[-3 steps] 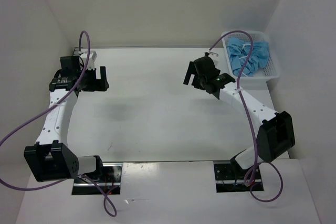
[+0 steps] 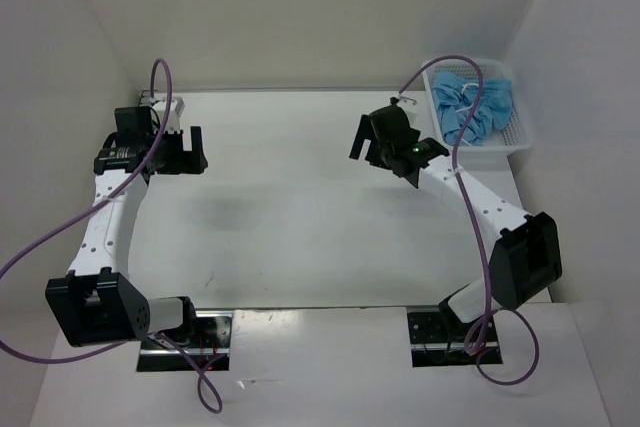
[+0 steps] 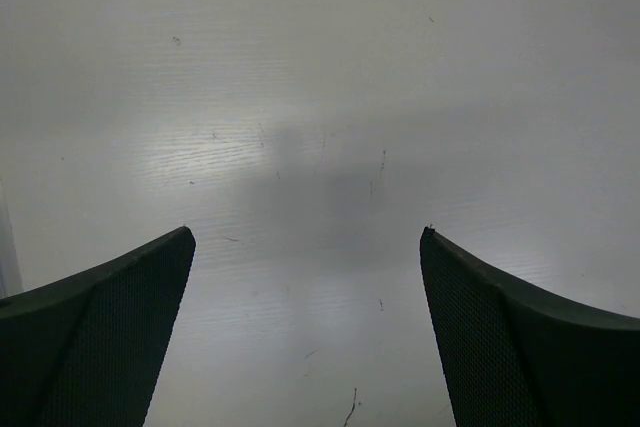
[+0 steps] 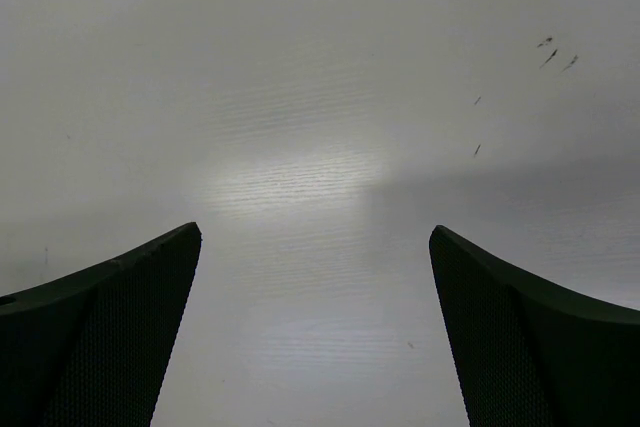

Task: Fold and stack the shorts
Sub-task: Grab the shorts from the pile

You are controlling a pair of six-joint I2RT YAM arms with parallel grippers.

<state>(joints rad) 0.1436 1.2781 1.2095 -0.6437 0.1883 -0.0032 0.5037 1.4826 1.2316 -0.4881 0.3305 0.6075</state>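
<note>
Here, one white table (image 2: pixel 300 207), walled on three sides, carries two robot arms bolted at its near edge. The left arm (image 2: pixel 105 217) reaches up the left side and the right arm (image 2: pixel 480 202) slants inward toward the far middle. One purple cable (image 2: pixel 160 72) loops over the left arm, and a second loops over the right.

A single white mesh basket (image 2: pixel 522 137) sits in the far right corner. The shorts (image 2: pixel 470 107) lie inside it as a crumpled light blue heap of thin cloth, with a bit of white cord showing among the folds. How many pairs the heap holds cannot be told. The cloth stays within the basket rim and none of it lies on the table.

The left gripper (image 2: pixel 197 150) hangs over the far left of the table, well apart from the basket, with its jaws spread wide and nothing between them. The right gripper (image 2: pixel 365 154) hangs near the basket but apart from it, equally wide and also holding nothing. Each wrist view shows two dark fingers (image 3: pixel 110 327) with only bare, faintly scratched tabletop between them.
</note>
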